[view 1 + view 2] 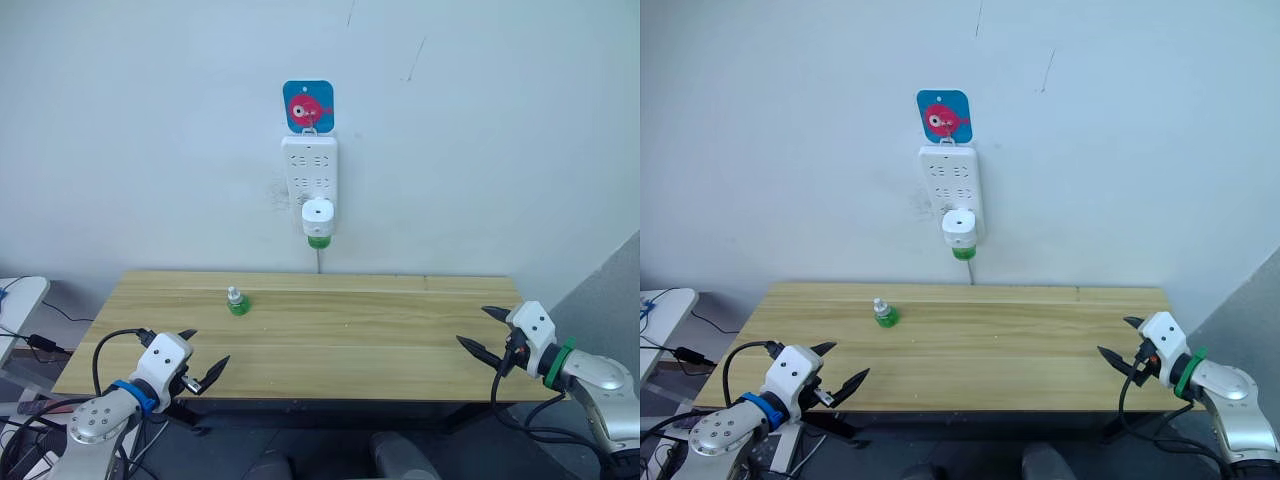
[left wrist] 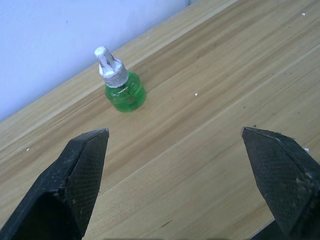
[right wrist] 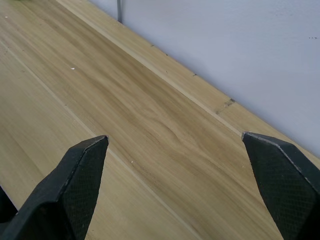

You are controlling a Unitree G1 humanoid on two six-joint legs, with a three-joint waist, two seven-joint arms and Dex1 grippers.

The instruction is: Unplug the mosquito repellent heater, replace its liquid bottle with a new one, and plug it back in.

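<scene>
Heater plugged in, both grippers idle over table
Mosquito repellent heater [image 1: 318, 221] sits in wall power strip [image 1: 310, 172]; spare liquid bottle [image 1: 237, 301] stands left of centre on table [image 1: 380, 330]; left gripper [image 1: 203, 354] and right gripper [image 1: 484, 332] fingers spread apart, holding nothing

Even, soft daylight; we see no harsh glare.

We find the wall [image 1: 480, 120] evenly lit and the table [image 1: 380, 330] matte. In the left wrist view the green bottle [image 2: 121, 82] looks sharp, while the near fingertips [image 2: 80, 175] go soft.
</scene>
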